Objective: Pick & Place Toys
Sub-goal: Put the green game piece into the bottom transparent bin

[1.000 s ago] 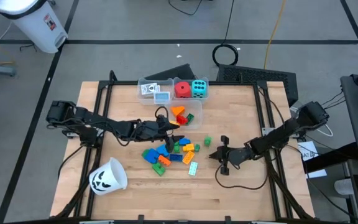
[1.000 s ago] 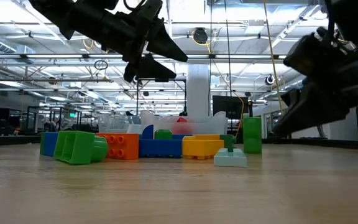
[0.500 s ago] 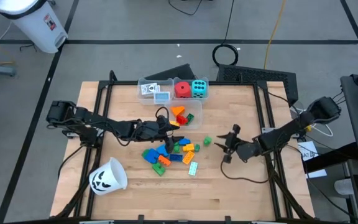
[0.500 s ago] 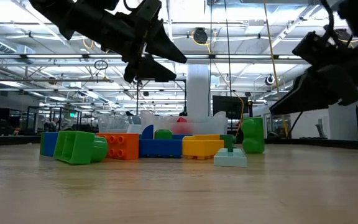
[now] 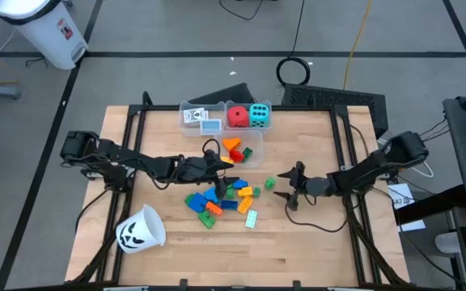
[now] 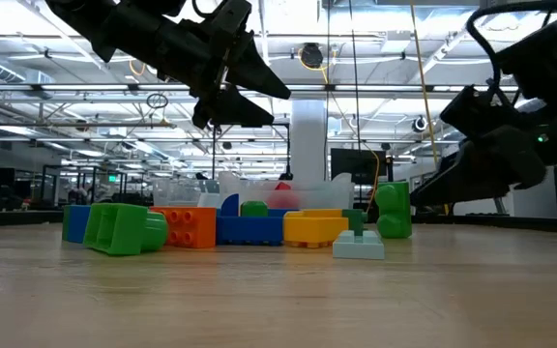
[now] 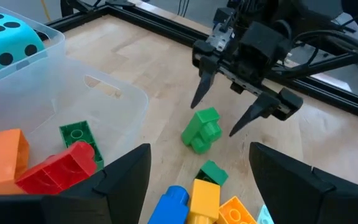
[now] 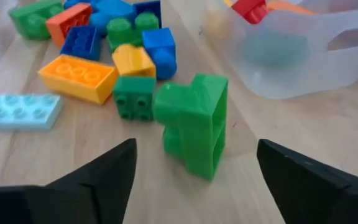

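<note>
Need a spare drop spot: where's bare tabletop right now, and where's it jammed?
Free: the table's near strip, right of the white cup; the far-right corner beside the clear bins; the far-left corner.

Crowded: the middle, where the block pile lies under the left gripper, and the lone green block faces the open right gripper.

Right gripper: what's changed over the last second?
The right gripper swung in from the table's near right toward the lone green block, and its fingers went from shut to open, now just short of it, not holding it. The left gripper, the block pile and the bins stayed put.
</note>
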Robot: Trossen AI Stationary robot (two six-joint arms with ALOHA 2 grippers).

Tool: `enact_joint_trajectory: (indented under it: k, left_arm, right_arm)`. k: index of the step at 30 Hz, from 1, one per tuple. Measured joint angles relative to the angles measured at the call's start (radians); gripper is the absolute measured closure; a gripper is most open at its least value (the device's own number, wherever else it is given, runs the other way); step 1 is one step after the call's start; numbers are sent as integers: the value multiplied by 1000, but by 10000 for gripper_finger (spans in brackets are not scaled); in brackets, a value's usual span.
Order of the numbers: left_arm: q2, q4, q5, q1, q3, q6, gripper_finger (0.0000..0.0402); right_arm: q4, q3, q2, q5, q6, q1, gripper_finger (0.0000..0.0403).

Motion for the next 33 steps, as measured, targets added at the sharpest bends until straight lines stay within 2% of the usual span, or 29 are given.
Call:
enact_joint_trajectory:
  k: [6,13,19,25,28,33]
  left_arm:
    - [0,0,-7,0,0,0,120]
    - [0,0,-8,0,0,-3,128]
    - [0,0,-8,0,0,-3,120]
    - [0,-1,-7,0,0,-23,125]
    - [0,6,-7,0,0,-34,128]
    - [0,75,9,-2,0,-29,121]
  right_arm:
    - [191,8,140,0,-33,-42,113]
    - [197,64,229,-7,-82,-47,150]
    - [198,98,256,-63,-176,-47,205]
    - [197,98,250,-57,-195,-47,288]
    - [191,98,222,-57,-238,-47,293]
    - [189,97,88,-55,-302,-47,293]
